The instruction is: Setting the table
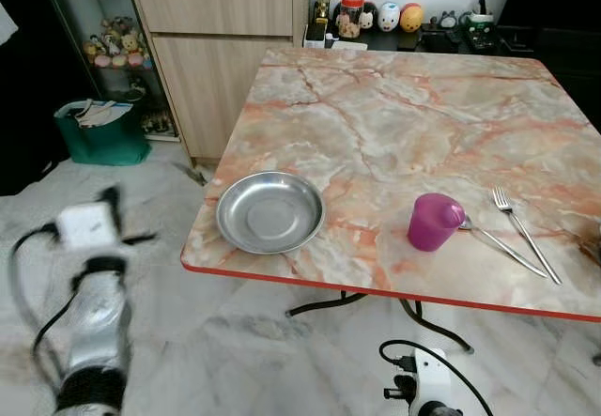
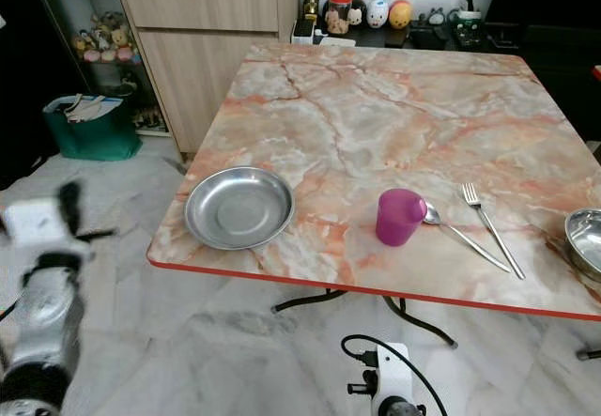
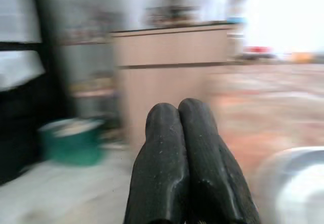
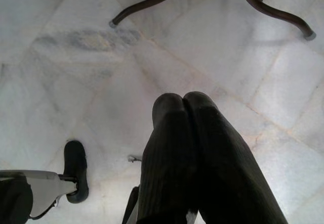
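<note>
Shallow round steel plate sits at the marbled pink tabletop's near edge, beside a purple plastic cup, spoon and fork; left gripper and right gripper jaws pressed together, empty

your two head cameras look forward and down on the orange-veined marble table. they share its round steel plate. your left wrist camera faces the wooden cabinet; the right faces the floor.
</note>
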You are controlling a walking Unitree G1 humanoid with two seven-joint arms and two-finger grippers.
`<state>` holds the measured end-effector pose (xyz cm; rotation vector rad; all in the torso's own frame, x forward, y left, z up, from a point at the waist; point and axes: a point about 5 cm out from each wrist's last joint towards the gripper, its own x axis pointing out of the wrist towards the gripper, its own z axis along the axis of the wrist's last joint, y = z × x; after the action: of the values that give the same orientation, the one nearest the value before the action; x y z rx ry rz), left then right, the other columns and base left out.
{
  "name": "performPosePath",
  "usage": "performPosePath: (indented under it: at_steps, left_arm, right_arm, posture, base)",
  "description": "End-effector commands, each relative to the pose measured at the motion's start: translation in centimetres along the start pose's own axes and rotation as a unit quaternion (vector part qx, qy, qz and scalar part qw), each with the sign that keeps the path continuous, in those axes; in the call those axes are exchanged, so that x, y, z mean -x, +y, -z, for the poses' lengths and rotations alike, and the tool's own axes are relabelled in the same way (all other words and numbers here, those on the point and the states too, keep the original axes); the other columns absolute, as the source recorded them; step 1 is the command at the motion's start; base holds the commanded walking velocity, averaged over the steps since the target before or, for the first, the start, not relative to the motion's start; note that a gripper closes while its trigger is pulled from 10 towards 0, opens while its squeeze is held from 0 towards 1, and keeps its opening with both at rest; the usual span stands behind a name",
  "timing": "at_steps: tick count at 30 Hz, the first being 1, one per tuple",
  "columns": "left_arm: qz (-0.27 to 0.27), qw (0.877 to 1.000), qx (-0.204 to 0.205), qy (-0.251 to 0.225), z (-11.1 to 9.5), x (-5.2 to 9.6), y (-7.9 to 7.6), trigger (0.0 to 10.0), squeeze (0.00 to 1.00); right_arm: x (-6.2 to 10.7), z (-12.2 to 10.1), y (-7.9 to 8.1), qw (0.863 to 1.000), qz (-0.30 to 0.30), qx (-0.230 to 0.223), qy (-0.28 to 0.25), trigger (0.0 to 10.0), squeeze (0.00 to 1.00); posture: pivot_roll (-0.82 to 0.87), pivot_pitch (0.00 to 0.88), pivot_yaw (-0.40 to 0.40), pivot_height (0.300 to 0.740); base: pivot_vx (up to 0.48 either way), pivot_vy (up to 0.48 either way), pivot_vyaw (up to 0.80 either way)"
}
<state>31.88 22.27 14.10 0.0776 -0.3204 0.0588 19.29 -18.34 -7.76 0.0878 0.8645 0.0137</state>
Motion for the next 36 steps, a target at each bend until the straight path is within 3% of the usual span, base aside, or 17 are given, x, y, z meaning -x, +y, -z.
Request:
performPosePath:
  at_steps: [1, 2, 3, 6, 8, 17, 18, 29, 33, 34, 36]
  left_arm:
    - [0.016, 0.999, 0.029, 0.027, 0.5, 0.1, -0.8, 10.0, 0.0]
    - [0.007, 0.999, 0.042, 0.028, 0.5, 0.0, -1.0, 10.0, 0.0]
    - [-0.003, 0.998, 0.062, 0.031, 0.6, 0.0, -1.1, 10.0, 1.0]
    - [-0.017, 0.995, 0.086, 0.039, 0.8, -0.1, -1.2, 10.0, 1.0]
    - [-0.022, 0.989, 0.13, 0.061, 1.1, 0.0, -1.2, 10.0, 1.0]
    - [-0.018, 0.974, 0.2, 0.108, 1.8, -0.4, -1.7, 10.0, 1.0]
    - [-0.018, 0.964, 0.235, 0.123, 2.0, -0.9, -1.9, 10.0, 1.0]
    - [0.001, 0.957, 0.239, 0.166, 2.8, -1.2, -3.1, 10.0, 1.0]
    - [-0.012, 0.963, 0.2, 0.181, 3.0, -1.6, -3.3, 10.0, 1.0]
    - [-0.015, 0.963, 0.198, 0.184, 3.0, -1.7, -3.2, 10.0, 0.0]
    - [-0.017, 0.962, 0.199, 0.186, 3.0, -1.9, -3.3, 10.0, 0.0]
  right_arm:
    - [0.1, 0.5, -0.1, 1.0, 0.004, -0.001, 0.007, 10.0, 0.0]
    - [0.1, 0.5, -0.1, 1.0, 0.005, -0.002, 0.007, 10.0, 0.0]
    - [0.1, 0.6, -0.1, 1.0, 0.005, -0.002, 0.007, 10.0, 0.0]
    - [0.2, 0.6, -0.1, 1.0, 0.005, -0.003, 0.008, 10.0, 0.0]
    - [0.2, 0.7, -0.2, 1.0, 0.006, -0.003, 0.01, 10.0, 0.0]
    - [0.2, 0.7, -0.4, 1.0, 0.008, -0.002, 0.011, 10.0, 0.0]
    - [0.2, 0.6, -0.3, 1.0, 0.008, -0.002, 0.01, 10.0, 0.0]
    - [0.1, 1.0, 0.3, 1.0, 0.005, -0.004, 0.016, 10.0, 0.0]
    - [0.1, 1.4, 1.3, 1.0, 0.002, -0.005, 0.021, 10.0, 0.0]
    - [0.0, 1.4, 1.4, 1.0, 0.002, -0.005, 0.021, 10.0, 0.0]
    - [0.0, 1.3, 1.6, 1.0, 0.001, -0.005, 0.021, 10.0, 0.0]
  posture:
    - [0.03, 0.033, 0.003, 0.74]
    - [0.02, 0.027, 0.007, 0.74]
    - [0.02, 0.026, 0.008, 0.74]
    - [0.02, 0.025, 0.01, 0.74]
    - [0.01, 0.017, 0.01, 0.74]
    - [0.02, 0.019, 0.011, 0.74]
    - [0.02, 0.032, 0.011, 0.74]
    - [0.02, 0.049, 0.013, 0.74]
    - [0.01, 0.053, 0.014, 0.74]
    - [0.01, 0.053, 0.014, 0.74]
    - [0.02, 0.053, 0.013, 0.74]
  base:
    - [0.0, 0.0, 0.0]
    - [0.0, 0.0, 0.0]
    - [0.0, 0.0, 0.0]
    - [0.0, 0.0, 0.0]
    - [0.0, 0.0, 0.0]
    - [0.0, 0.0, 0.0]
    - [0.0, 0.0, 0.0]
    - [0.0, 0.0, 0.0]
    - [0.0, 0.0, 0.0]
    - [0.0, 0.0, 0.0]
    - [0.0, 0.0, 0.0]
